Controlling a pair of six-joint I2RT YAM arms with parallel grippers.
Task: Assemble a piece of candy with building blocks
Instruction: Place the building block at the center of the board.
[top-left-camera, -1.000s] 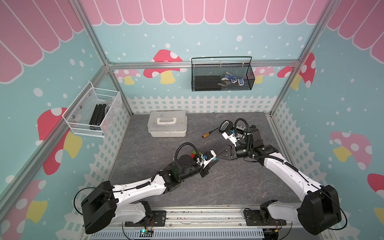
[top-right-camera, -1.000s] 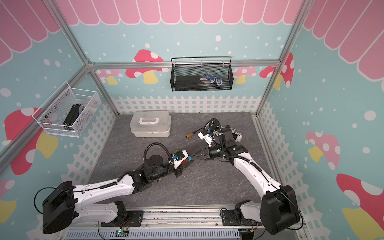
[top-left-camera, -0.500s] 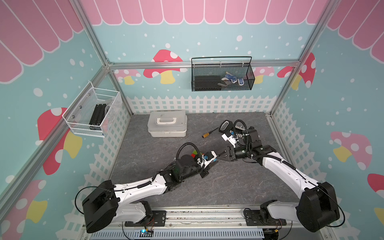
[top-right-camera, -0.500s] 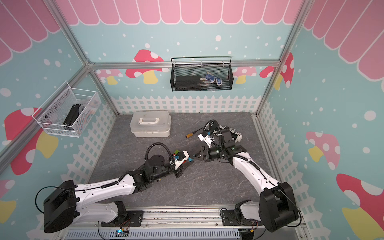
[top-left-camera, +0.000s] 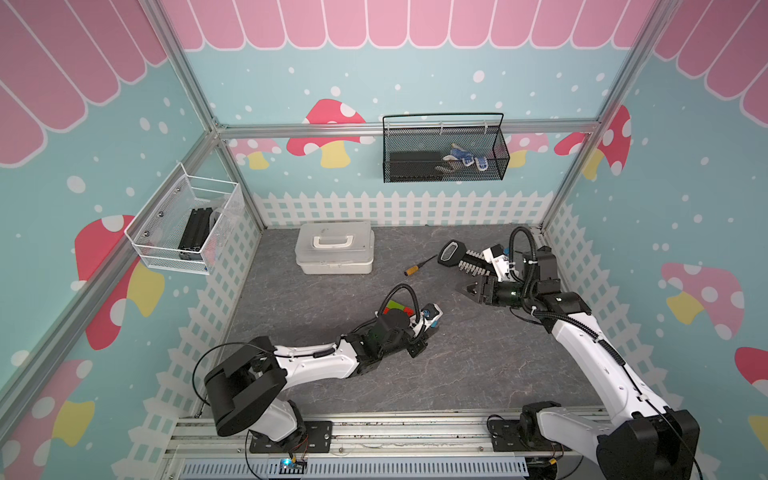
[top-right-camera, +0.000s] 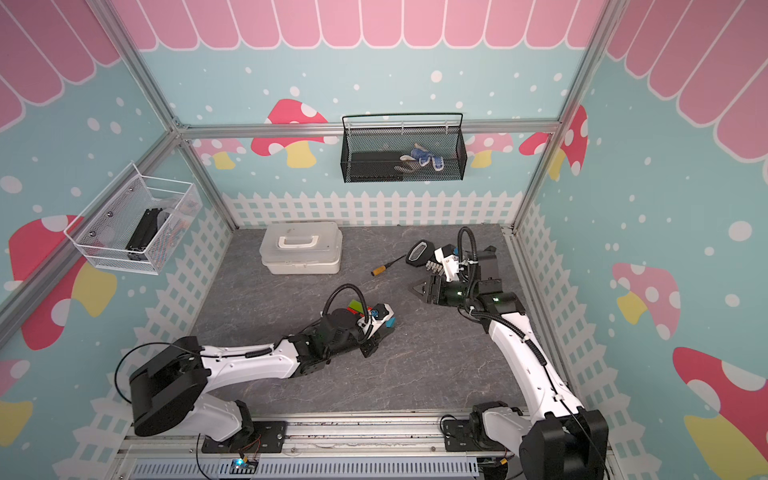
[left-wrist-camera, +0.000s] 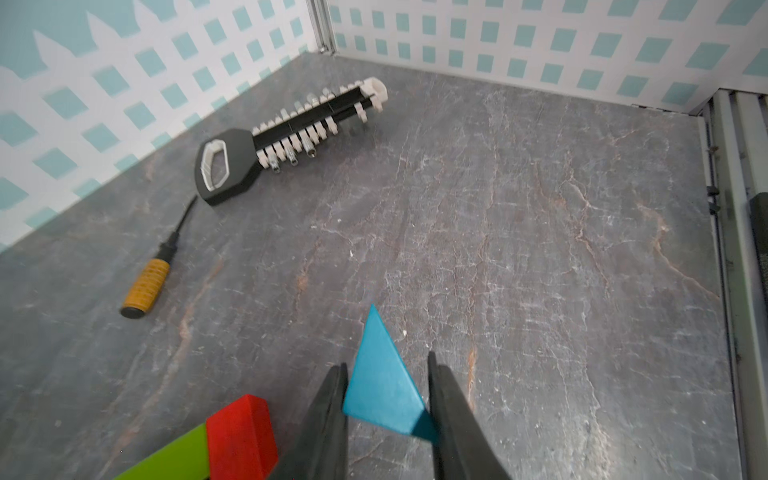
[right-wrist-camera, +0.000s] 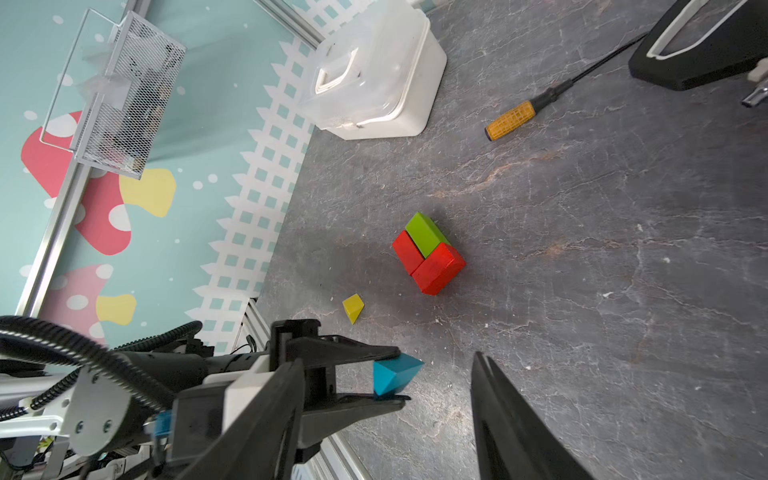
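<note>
My left gripper (left-wrist-camera: 386, 360) is clamped on the blue triangle block (left-wrist-camera: 380, 388), a finger on each flat face and its point sticking out past my fingertips. Just beside that gripper, the green bar (right-wrist-camera: 424, 233) and two red bars (right-wrist-camera: 438, 268) lie pressed together on the floor. The green and one red are side by side, with the other red across their ends. The yellow triangle block (right-wrist-camera: 353, 307) sits near them, touching none. My right gripper (top-left-camera: 466, 289) is spread wide and empty, facing the left one, apart from it.
</note>
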